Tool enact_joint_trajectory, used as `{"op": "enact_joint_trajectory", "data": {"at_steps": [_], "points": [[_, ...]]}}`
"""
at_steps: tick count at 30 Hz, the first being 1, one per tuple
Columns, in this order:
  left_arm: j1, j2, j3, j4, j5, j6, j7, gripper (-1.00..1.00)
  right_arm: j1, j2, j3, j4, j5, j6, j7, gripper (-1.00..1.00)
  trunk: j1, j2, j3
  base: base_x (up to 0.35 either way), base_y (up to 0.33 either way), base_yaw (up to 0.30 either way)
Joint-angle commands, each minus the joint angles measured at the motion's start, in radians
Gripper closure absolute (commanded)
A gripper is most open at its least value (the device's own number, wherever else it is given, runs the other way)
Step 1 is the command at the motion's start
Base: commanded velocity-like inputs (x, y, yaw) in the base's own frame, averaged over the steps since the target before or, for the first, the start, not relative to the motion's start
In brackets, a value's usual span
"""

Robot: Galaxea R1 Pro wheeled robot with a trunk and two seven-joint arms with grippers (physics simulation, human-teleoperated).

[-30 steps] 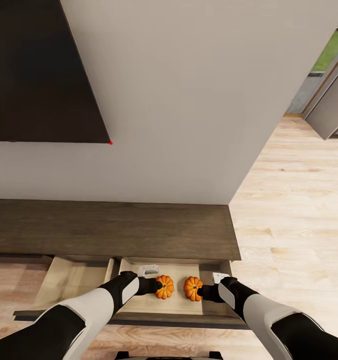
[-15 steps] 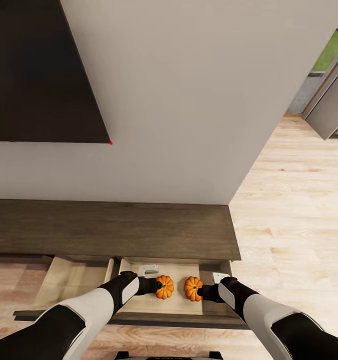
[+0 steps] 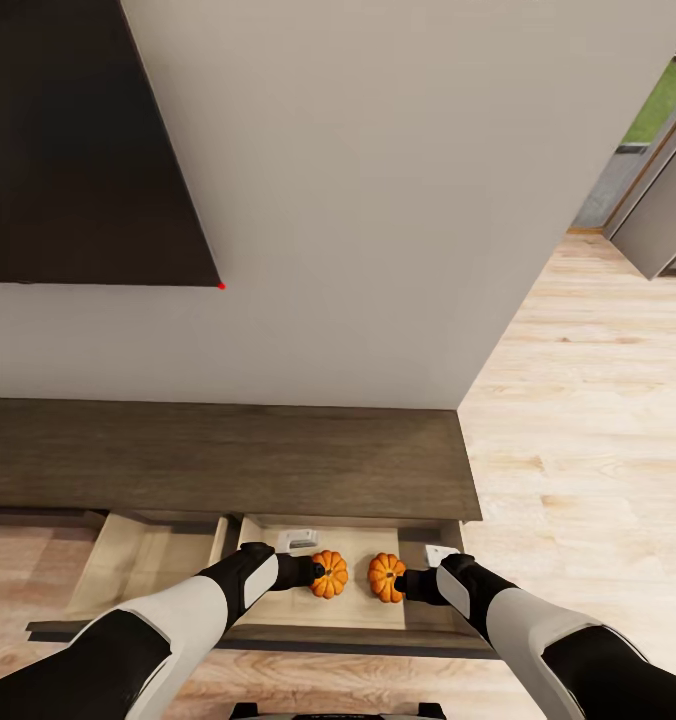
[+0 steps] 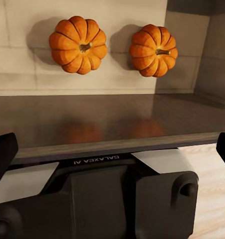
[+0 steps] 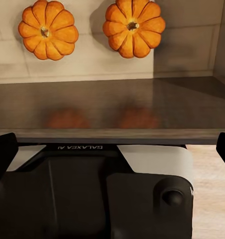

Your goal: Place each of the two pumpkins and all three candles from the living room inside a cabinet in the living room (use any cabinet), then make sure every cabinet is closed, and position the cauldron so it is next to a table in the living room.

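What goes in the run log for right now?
pumpkins: both in open cabinet drawer | left gripper: open | right gripper: open | candles: pending

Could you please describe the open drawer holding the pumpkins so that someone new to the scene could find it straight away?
Start at the long dark-brown cabinet against the white wall, below the black screen. Two drawers stand pulled out from its front, side by side. The one meant is the drawer nearer the cabinet's right end: its beige floor carries two orange pumpkins, while its neighbour has none in view.

White wall (image 3: 378, 200), dark panel (image 3: 68, 140), lt wood floor (image 3: 588, 430).
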Motion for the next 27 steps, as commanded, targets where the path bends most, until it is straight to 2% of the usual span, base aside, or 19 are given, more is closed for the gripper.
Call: {"op": "enact_joint_trajectory", "data": {"at_steps": [1,18,27], "points": [[-0.001,0.0,-0.008,0.0,0.008,0.003,-0.002,-1.0,-0.001,0.0,0.008,-0.001,-0.006,0.004,0.002,-1.0,0.001,-0.002,-0.001,0.0,0.0,0.0],[-0.001,0.0,-0.008,0.001,0.008,0.003,-0.001,-1.0,-0.001,0.0,0.008,-0.001,-0.006,0.0,0.002,-1.0,0.001,-0.002,0.0,0.0,0.0,0.0],[-0.001,0.0,-0.008,0.002,0.008,0.003,-0.001,-1.0,-0.001,0.0,0.007,-0.002,-0.006,-0.004,0.003,-1.0,0.001,-0.002,0.014,0.0,0.0,0.0]]}}
